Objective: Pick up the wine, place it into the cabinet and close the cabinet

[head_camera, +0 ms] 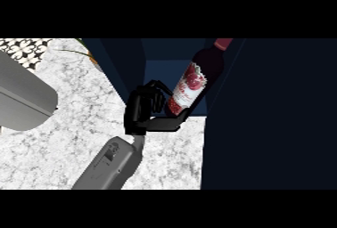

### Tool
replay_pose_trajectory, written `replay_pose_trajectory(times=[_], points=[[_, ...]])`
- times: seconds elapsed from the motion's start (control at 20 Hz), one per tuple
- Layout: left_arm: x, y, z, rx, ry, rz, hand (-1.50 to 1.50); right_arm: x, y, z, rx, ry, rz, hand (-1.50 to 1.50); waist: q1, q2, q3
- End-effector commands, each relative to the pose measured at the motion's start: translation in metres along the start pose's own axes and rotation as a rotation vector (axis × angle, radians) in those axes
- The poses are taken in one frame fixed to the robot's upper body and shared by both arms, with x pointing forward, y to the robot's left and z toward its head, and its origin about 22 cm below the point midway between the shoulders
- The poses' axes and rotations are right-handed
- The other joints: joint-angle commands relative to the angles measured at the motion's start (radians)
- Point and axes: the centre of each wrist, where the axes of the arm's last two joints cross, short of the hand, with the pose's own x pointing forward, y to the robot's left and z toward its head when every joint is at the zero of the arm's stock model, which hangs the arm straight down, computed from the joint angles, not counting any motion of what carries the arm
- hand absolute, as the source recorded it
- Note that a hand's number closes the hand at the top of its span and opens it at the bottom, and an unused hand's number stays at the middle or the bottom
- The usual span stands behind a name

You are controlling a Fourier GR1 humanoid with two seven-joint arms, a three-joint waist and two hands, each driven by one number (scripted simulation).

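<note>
The wine bottle (197, 75) is dark with a red and white label and a dark red cap. It leans with its neck toward the upper right, in the opening of the dark blue cabinet (161, 67). My left hand (146, 111) is shut on the bottle's lower part from the left: fingers curl at its left side and the thumb reaches under its base. The grey forearm (108, 164) comes in from the lower edge. The cabinet door (270, 116) stands open as a wide dark panel on the right. My right hand does not show.
A large grey rounded object (23, 95) sits at the left edge on the white marbled counter (72, 120). A patterned black and white surface (26, 49) lies at the upper left. A thin green and orange item (84, 52) lies beside the cabinet's left wall.
</note>
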Motion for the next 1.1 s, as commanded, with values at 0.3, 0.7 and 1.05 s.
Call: replay_pose_trajectory(times=[0.3, 0.7, 1.05], points=[[-0.048, 0.014, 0.006, 0.05, 0.041, -0.016, 1.5, 0.016, -0.001, 0.001, 0.002, -0.015, -0.005, -1.5, -0.004, 0.001, 0.0], [-0.074, 0.026, 0.01, 0.084, 0.094, -0.008, 1.5, 0.01, 0.0, -0.025, -0.004, 0.002, -0.017, -1.5, -0.005, 0.004, -0.001], [-0.077, 0.038, -0.003, 0.102, 0.107, 0.129, 1.5, -0.006, -0.004, -0.02, -0.002, 0.019, -0.032, -1.5, -0.004, 0.004, -0.001]])
